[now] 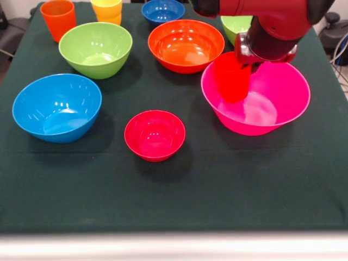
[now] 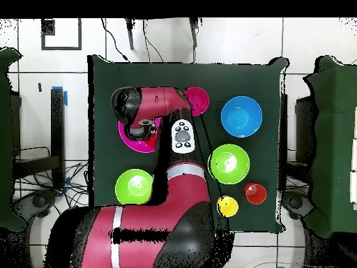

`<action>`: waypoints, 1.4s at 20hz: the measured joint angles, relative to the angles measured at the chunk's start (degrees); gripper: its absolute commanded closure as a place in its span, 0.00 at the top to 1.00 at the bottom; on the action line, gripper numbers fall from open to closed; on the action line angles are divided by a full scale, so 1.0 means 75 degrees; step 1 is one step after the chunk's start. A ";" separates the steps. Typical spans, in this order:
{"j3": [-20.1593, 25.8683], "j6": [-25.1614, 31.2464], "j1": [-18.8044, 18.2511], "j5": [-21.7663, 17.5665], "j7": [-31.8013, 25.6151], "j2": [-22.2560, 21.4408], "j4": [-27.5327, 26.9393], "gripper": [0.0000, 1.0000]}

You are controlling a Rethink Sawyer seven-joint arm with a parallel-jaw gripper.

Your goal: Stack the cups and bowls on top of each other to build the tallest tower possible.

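Red tumbler [image 1: 232,80], glossy tapered plastic, stood upright with its long axis vertical inside the big pink bowl [image 1: 283,103], near a side edge of the dark cloth-covered desk [image 1: 217,190]. Its rim was hidden beneath the end effector [image 1: 255,60], whose grip could not be told. Small crimson bowl [image 1: 155,135] sat apart, mouth up. Overhead, the arm [image 2: 183,192] covered the orange bowl [image 1: 186,45].

bright overhead light | white glare spots in bowls [image 1: 96,49] | soft shadows on tablecloth [image 1: 228,179]
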 measured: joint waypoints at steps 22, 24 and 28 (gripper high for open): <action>-0.0264 0.0000 0.0684 0.0421 0.0000 0.0341 -0.0352 0.00; -0.0324 0.0000 0.0695 0.0416 0.0000 0.0341 -0.0352 0.00; -0.0512 -0.0002 0.0732 0.0353 0.0000 0.0359 -0.0380 0.00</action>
